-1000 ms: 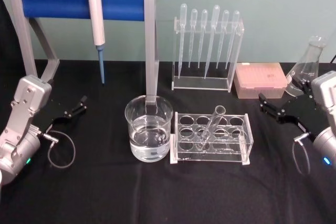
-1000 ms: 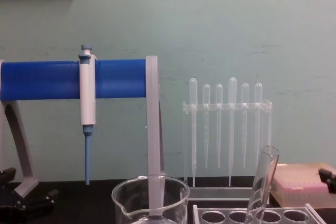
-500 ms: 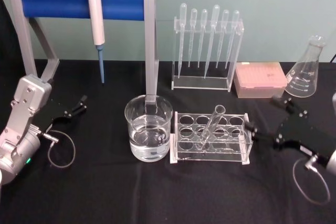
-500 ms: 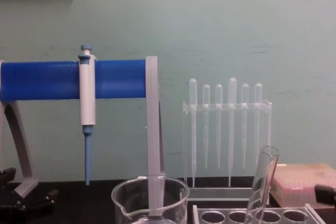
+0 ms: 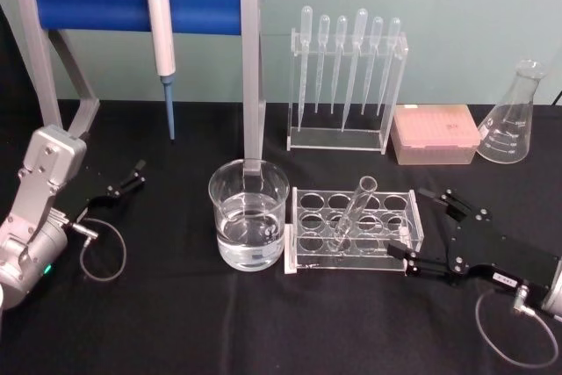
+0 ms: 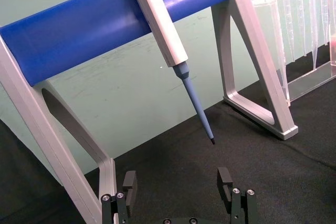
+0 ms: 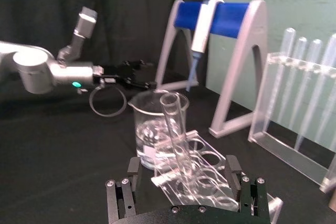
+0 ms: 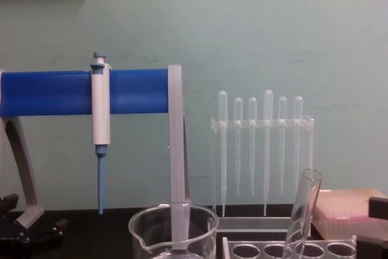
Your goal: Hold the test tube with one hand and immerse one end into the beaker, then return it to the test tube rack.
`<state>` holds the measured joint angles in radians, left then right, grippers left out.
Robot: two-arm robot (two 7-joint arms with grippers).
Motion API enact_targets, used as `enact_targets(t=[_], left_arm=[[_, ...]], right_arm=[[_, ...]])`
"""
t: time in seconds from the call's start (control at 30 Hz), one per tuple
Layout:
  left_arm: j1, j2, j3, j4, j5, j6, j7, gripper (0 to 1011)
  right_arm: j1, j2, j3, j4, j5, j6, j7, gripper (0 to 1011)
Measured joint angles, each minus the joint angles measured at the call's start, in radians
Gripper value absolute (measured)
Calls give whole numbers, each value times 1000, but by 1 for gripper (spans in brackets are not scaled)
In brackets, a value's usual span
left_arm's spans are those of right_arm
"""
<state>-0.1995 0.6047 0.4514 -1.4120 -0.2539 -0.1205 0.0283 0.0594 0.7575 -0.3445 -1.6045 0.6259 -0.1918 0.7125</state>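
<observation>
Right of the clear acrylic rack (image 5: 309, 263), poised with black right gripper (image 5: 407, 219), jaws wide and empty, yet to grasp the long clear glass test tube (image 5: 353, 212), dip it in the wide clear glass beaker (image 5: 221, 217) or return it; at left, idling with black left gripper (image 5: 125, 180), jaws spread.

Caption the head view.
Open right gripper at right end of rack, tube leaning inside, beaker left of it; left gripper idle at far left.

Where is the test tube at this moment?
In the head view, the test tube leans in the clear rack, just right of the beaker. The open right gripper sits at the rack's right end.
</observation>
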Motion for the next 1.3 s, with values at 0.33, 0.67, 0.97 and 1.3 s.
enact_targets(t=[0.33,0.67,0.97,1.3], left_arm=[[0,0,0,0,0,0,0,1000],[0,0,0,0,0,0,0,1000],[0,0,0,0,0,0,0,1000],[0,0,0,0,0,0,0,1000]], right_arm=[[106,-36,-46,81,24,-10,151,1003],[221,-76,-110,161,-15,6,189,1002],[281,-111,-145,211,-26,6,198,1002],[329,-141,-174,259,-31,2,206,1003]])
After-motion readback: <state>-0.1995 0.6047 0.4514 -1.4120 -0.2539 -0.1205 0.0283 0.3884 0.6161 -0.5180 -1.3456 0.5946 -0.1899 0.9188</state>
